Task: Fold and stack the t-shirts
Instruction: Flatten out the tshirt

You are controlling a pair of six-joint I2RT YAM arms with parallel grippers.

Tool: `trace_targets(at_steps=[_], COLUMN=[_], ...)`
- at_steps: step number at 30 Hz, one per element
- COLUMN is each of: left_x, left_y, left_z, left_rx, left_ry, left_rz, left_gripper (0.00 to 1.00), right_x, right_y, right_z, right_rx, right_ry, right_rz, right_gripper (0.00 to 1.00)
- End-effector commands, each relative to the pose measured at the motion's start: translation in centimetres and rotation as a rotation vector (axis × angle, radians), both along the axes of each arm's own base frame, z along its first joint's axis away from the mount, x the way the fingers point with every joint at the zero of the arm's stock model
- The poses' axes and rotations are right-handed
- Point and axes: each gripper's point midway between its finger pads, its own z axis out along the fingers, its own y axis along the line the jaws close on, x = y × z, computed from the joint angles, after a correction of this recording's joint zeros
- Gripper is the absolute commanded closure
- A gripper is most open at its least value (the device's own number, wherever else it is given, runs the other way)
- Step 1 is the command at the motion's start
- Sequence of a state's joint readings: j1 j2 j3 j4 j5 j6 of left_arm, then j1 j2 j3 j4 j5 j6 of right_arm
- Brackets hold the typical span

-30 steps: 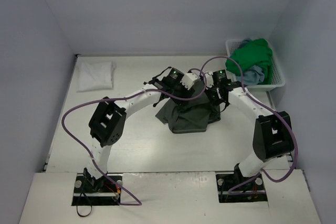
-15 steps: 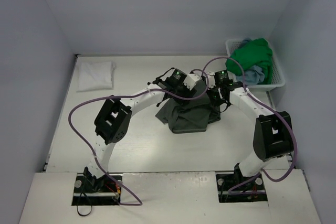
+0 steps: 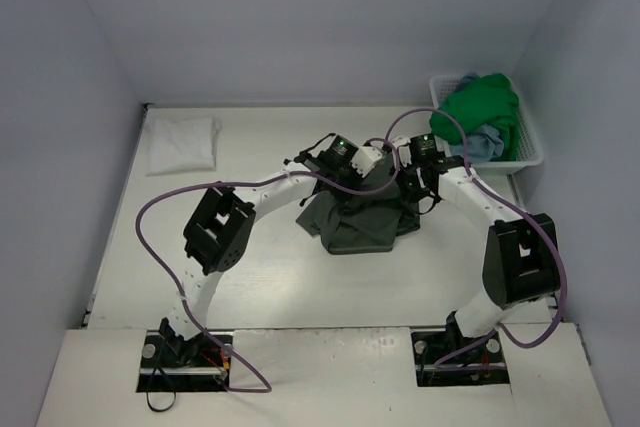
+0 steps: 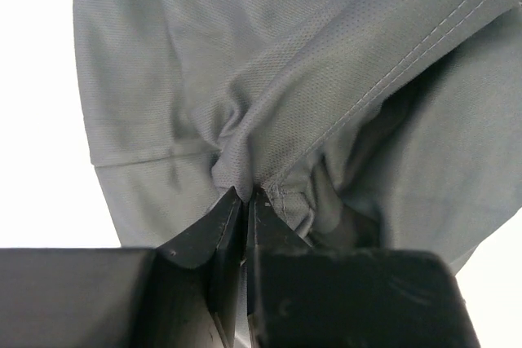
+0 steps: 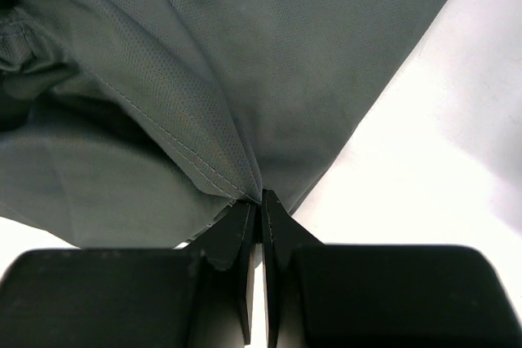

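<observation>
A dark olive-grey t-shirt [image 3: 355,219] hangs bunched in the middle of the table, lifted at its top by both grippers. My left gripper [image 3: 376,163] is shut on a gathered fold of this shirt [image 4: 269,79], pinched between its fingertips [image 4: 247,194]. My right gripper [image 3: 406,183] is shut on a stitched hem edge of the same shirt [image 5: 163,71], the cloth running out from its tips [image 5: 261,197]. A folded white t-shirt [image 3: 182,143] lies at the far left. A bright green t-shirt [image 3: 480,105] and a light blue t-shirt [image 3: 484,144] are piled in the basket.
The white slatted basket [image 3: 531,150] stands at the far right against the wall. Grey walls close in the table on the left, back and right. Purple cables loop off both arms.
My left gripper has shifted a little to the right and closed on the olive-grey shirt's fold. The right gripper has kept its hold.
</observation>
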State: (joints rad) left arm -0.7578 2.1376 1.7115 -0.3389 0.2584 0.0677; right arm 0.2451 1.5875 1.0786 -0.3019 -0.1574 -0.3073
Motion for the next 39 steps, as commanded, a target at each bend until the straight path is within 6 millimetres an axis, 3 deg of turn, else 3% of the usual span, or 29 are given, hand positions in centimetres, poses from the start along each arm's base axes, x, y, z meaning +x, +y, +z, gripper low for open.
trace_targets(at_steps=[1,9,12,13,17,25,29,32,34,37,39], left_x=[1.4,2.1,2.0,2.1,2.5,2.3,2.2,2.6,3.0,2.9,2.9], left_y=[-0.3,3.2,5.2,6.2,8.0,10.6,11.8,12.9,13.7,13.8,14.0], left_z=[9.1,18.2,21.4,22.6,24.9,31.6,34.1,35.4,36.0,35.9,35.7], left_rx=[-0.107,-0.211,-0.257,-0.280,-0.334,-0.425,-0.439,-0.460,-0.465,-0.464,-0.463], left_ry=[-0.181,-0.306,-0.345,-0.355,-0.361,-0.432,-0.479,-0.499,-0.511,-0.510,-0.508], left_rz=[0.010,0.071,0.100,0.117,0.152,0.183,0.199,0.223,0.238,0.236,0.236], left_gripper=[1.00,1.00,1.00,1.00,1.00,1.00,1.00,1.00,1.00,1.00,1.00], right_x=[0.7,0.8,0.8,0.7,0.4,-0.5,-0.4,-0.7,-1.3,-1.5,-0.6], right_y=[0.7,1.5,1.5,1.6,2.3,6.6,8.6,10.6,12.1,13.1,13.1], right_z=[2.1,4.1,3.5,3.2,3.2,2.7,2.6,2.1,0.7,-1.3,-1.6], right_rx=[0.028,0.080,0.083,0.084,0.113,0.200,0.227,0.252,0.245,0.171,0.156], right_ry=[-0.073,-0.147,-0.125,-0.115,-0.104,-0.056,-0.057,-0.037,-0.015,-0.020,-0.053], right_rz=[0.017,0.040,0.034,0.038,0.062,0.189,0.239,0.286,0.319,0.340,0.327], right_gripper=[1.00,0.97,0.59,0.52,0.51,0.50,0.51,0.51,0.51,0.52,0.52])
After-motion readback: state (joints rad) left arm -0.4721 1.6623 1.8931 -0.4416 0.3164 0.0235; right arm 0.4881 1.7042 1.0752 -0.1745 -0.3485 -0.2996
